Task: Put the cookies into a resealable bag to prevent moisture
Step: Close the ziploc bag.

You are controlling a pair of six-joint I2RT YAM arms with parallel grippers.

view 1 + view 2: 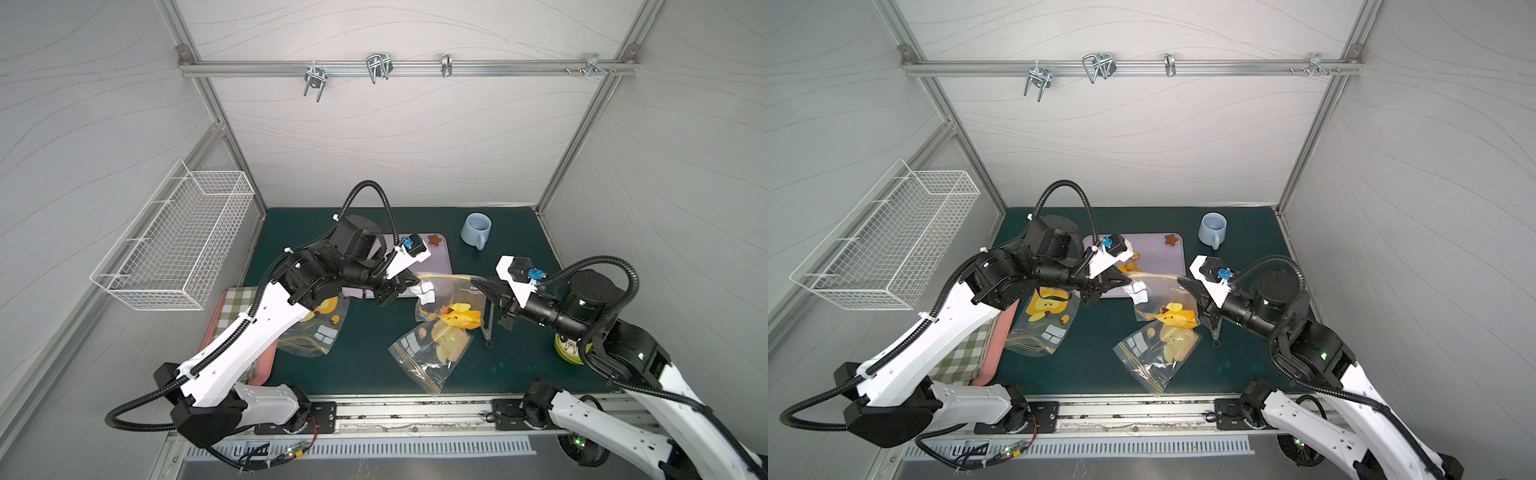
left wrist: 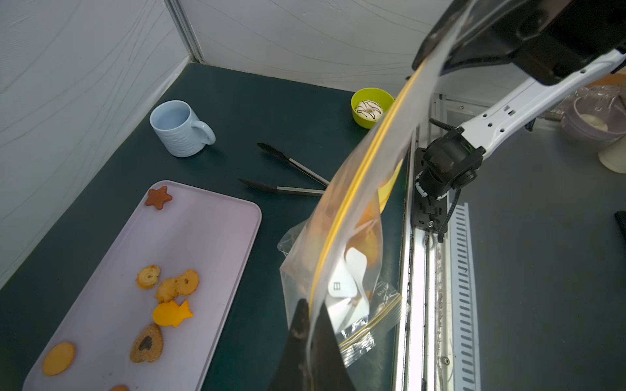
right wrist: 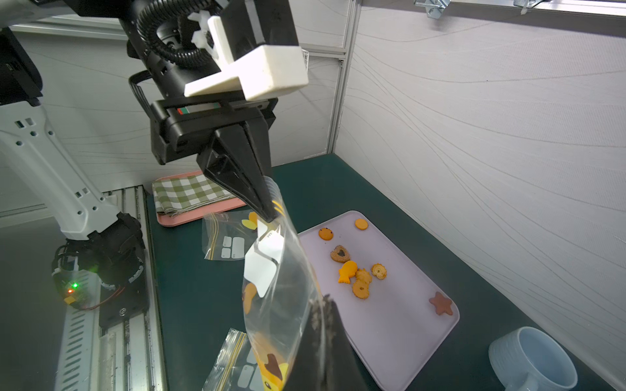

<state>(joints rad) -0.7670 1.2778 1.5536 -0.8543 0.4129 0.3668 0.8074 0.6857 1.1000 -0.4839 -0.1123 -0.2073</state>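
We have left gripper [image 3: 269,211] and right gripper [image 1: 473,281] each pinching one end of the zip bag [image 2: 342,243], cookies [image 2: 168,291] loose on the lilac tray [image 2: 210,243]; best we slacken slightly so the mouth gapes without slipping.

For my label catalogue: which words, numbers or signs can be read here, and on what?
Held bag: small dark print, too blurred to read.
Its white label: one small mark, unreadable.
Middle flat bag: corner print, too small to read.
No text elsewhere is legible.
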